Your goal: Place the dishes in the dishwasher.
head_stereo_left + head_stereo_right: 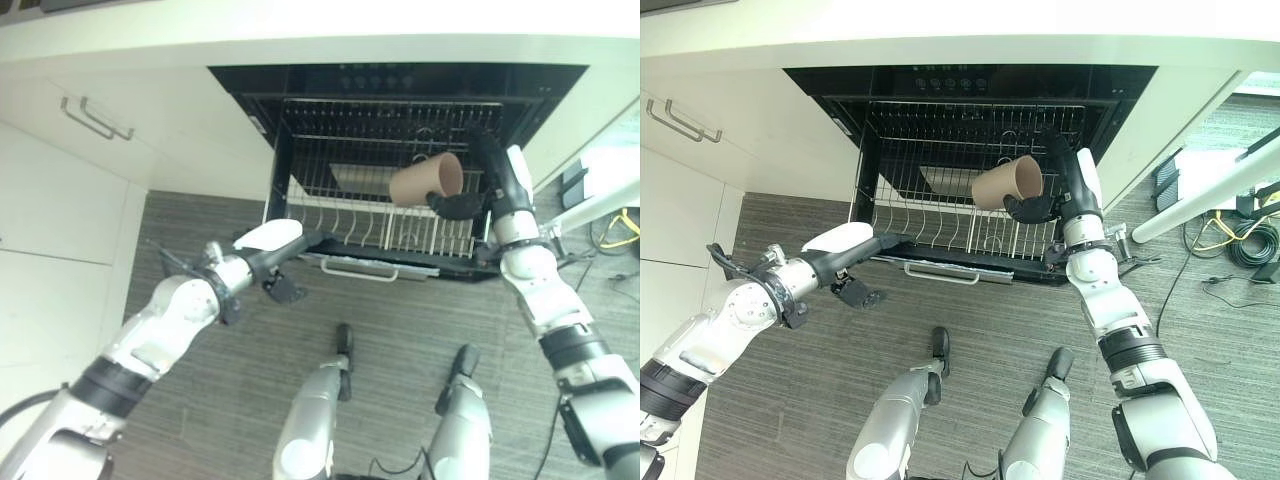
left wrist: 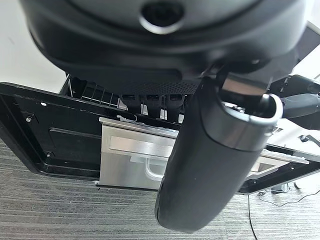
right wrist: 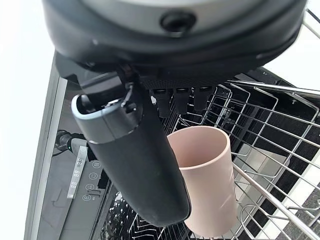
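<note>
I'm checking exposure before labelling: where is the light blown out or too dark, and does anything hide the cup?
Left eye view: counter washed out white, dishwasher cavity dark, yet the cup by the right hand reads clearly in the rack. Right wrist view: bright glare beside the hand; its thumb covers part of the cup. Left wrist view: left hand darkens the middle.

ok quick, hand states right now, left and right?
Left hand: cannot tell; it rests by the dishwasher door.
Right hand: open by the pink cup, over the rack.

Arms: silver-grey, with black joint bands.
Left hand (image 1: 262, 262): dark, white cover.
Right hand (image 1: 1065, 190): dark, white-backed.
</note>
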Controlling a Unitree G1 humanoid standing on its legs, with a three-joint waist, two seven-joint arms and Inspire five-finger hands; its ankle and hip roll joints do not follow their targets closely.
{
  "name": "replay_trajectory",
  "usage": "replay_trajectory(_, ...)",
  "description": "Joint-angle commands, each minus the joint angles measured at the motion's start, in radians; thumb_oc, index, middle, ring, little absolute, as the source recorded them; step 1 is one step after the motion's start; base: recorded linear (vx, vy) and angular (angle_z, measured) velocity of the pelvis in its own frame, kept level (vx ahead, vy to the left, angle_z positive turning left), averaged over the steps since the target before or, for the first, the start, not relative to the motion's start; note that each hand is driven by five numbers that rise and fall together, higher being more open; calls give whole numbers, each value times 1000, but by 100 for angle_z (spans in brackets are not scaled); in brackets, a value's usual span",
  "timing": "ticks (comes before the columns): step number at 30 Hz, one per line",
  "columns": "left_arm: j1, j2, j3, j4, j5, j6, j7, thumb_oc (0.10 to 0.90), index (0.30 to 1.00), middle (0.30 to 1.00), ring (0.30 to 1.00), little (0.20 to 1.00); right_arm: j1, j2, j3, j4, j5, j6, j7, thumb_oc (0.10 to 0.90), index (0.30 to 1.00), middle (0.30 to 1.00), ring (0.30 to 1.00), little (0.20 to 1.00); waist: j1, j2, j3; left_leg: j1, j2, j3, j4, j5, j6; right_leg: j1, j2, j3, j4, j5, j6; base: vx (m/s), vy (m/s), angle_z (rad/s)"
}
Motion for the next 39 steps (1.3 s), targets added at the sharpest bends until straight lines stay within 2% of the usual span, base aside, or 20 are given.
replay_trajectory(1,-2,-32,70,-85,29,-19,7,800,900,900,900,900,-47,-57,-59,-158,-48,-139,-54,800,900,900,900,900,5,53,-15,33,76,-13,43,-92,-13,17,-34,-29,32,-2,46,0,0,0)
replay_trajectory(5,17,-46,83,-84,40,-9,12,800,900,900,900,900,-18,-39,-83,-194,-25,-179,-92,800,900,900,900,900,-2,48,-15,46,79,-10,43,-97,-11,29,-30,-30,32,-6,44,0,0,0)
replay_trajectory(6,37,-58,94,-87,50,3,20,800,900,900,900,900,13,-22,-97,-222,4,-232,-110,800,900,900,900,900,-7,44,-15,62,82,-8,43,-101,-10,44,-29,-31,32,-9,43,0,0,0)
replay_trajectory(10,95,-90,124,-78,71,26,75,800,900,900,900,900,102,31,-129,-330,21,-323,-134,800,900,900,900,900,-25,29,-24,103,96,0,43,-109,-10,84,-22,-33,32,-20,41,10,-9,-1)
replay_trajectory(12,127,-108,140,-70,74,36,116,800,900,900,900,900,148,56,-142,-374,45,-364,-132,800,900,900,900,900,-34,19,-45,122,106,4,43,-116,-11,102,-16,-33,32,-31,39,59,-53,-9)
replay_trajectory(16,242,-164,203,-52,61,26,280,800,900,900,900,900,274,95,-182,-464,94,-498,-79,800,900,900,900,900,-49,-4,-116,186,147,10,43,-122,-18,174,10,-36,32,-70,27,99,-83,-8)
replay_trajectory(19,293,-192,243,-38,41,5,370,800,900,900,900,900,319,96,-199,-497,130,-532,-44,800,900,900,900,900,-49,-15,-168,228,164,-1,43,-122,-21,228,36,-34,32,-102,15,141,-62,0)
replay_trajectory(21,325,-208,273,-30,5,-16,430,800,900,900,900,900,346,96,-211,-517,170,-528,-17,800,900,900,900,900,-46,-21,-200,264,168,-12,43,-129,-23,273,54,-29,32,-129,1,198,-15,3)
replay_trajectory(22,357,-230,312,-28,-26,-40,466,800,900,900,900,900,380,99,-229,-530,202,-529,5,800,900,900,900,900,-41,-27,-229,288,162,-33,43,-125,-18,303,74,-20,32,-139,-18,233,23,5)
replay_trajectory(26,434,-262,407,-23,-125,-84,491,800,900,900,900,900,447,105,-279,-549,257,-502,29,800,900,900,900,900,-30,-44,-254,352,120,-84,43,-153,5,377,100,5,32,-156,-37,176,99,6)
replay_trajectory(29,490,-281,469,-17,-164,-84,495,800,900,900,900,900,498,124,-326,-561,285,-486,53,800,900,900,900,900,-32,-55,-266,377,92,-96,43,-173,25,404,96,11,32,-150,-36,105,177,-4)
replay_trajectory(30,516,-287,498,-12,-175,-87,507,800,900,900,900,900,526,136,-349,-572,307,-473,61,800,900,900,900,900,-35,-61,-273,385,75,-98,43,-186,37,409,86,15,32,-127,-33,69,252,-8)
replay_trajectory(32,565,-300,583,12,-245,-99,530,800,900,900,900,900,601,183,-417,-595,435,-438,127,800,900,900,900,900,-48,-76,-288,390,17,-83,43,-221,81,396,43,32,32,-20,-16,-6,339,-16)
replay_trajectory(33,574,-303,605,17,-244,-93,549,800,900,900,900,900,617,200,-433,-597,463,-437,142,800,900,900,900,900,-50,-79,-290,388,3,-69,43,-229,89,384,29,30,32,4,-10,-104,308,-37)
replay_trajectory(35,596,-297,644,25,-258,-80,586,800,900,900,900,900,630,220,-445,-591,500,-424,167,800,900,900,900,900,-37,-84,-295,385,-10,-27,43,-239,93,354,6,-10,32,50,3,-128,254,-55)
replay_trajectory(36,639,-303,701,42,-284,-71,655,800,900,900,900,900,630,242,-443,-583,576,-407,220,800,900,900,900,900,-9,-72,-299,385,1,47,43,-257,98,332,1,-111,55,77,18,-145,257,-96)
replay_trajectory(37,651,-308,718,48,-302,-76,675,800,900,900,900,900,631,247,-441,-584,596,-400,231,800,900,900,900,900,-1,-66,-301,382,5,62,43,-258,102,325,9,-132,84,69,16,-202,284,-139)
replay_trajectory(39,668,-319,767,89,-379,-87,702,800,900,900,900,900,637,257,-429,-588,620,-394,245,800,900,900,900,900,12,-58,-311,357,2,84,43,-257,124,307,70,-157,178,17,-1,-172,154,-112)
